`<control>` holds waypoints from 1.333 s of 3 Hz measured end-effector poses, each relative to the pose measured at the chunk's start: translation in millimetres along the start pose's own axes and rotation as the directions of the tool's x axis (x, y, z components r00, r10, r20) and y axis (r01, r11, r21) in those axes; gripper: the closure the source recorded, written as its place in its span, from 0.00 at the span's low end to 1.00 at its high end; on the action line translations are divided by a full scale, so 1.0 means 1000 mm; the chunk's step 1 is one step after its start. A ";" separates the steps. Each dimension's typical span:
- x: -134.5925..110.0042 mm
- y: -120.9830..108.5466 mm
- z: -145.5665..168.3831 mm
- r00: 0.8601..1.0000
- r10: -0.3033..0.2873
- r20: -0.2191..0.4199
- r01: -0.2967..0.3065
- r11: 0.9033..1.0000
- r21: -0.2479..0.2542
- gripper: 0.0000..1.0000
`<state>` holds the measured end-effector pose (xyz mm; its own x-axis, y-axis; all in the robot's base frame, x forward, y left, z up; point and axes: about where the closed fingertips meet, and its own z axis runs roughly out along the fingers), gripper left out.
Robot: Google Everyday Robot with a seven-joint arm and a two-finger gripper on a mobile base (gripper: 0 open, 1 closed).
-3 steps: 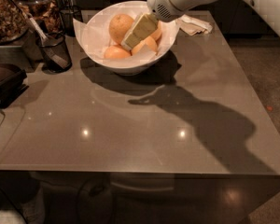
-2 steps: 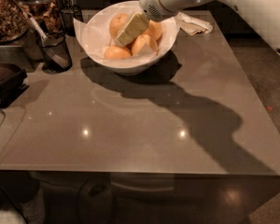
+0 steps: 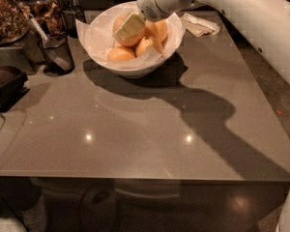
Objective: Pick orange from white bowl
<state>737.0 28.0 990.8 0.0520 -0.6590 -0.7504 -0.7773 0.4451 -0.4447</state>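
The white bowl [image 3: 135, 70] with a thin paper lining stands at the back middle of the grey table. Several oranges lie in it: one at the back left [image 3: 130, 38], one at the right [image 3: 158, 29], one in the middle [image 3: 148, 45] and one at the front left [image 3: 120, 55]. My gripper [image 3: 129, 27] reaches in from the upper right on the white arm and is held open above the bowl, over the back-left orange, hiding part of it.
A dark mesh cup [image 3: 56, 53] with a utensil stands left of the bowl. Jars of dried food [image 3: 7, 13] stand at the back left. A crumpled napkin [image 3: 201, 25] lies right of the bowl. A dark object [image 3: 5, 87] sits at the left edge.
My gripper has shifted left across the bowl, from over the middle oranges to the back-left orange. The oranges and the bowl have not moved.
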 end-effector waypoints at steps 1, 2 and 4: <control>0.003 0.002 0.006 1.000 0.002 0.000 -0.002 1.000 -0.015 0.12; 0.018 0.011 0.012 0.999 0.035 -0.025 -0.036 0.998 -0.046 0.13; 0.026 0.009 0.020 0.998 0.029 -0.049 -0.032 0.998 -0.057 0.17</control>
<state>743.8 27.2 957.9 -0.0013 -0.6749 -0.7379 -0.8132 0.4302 -0.3920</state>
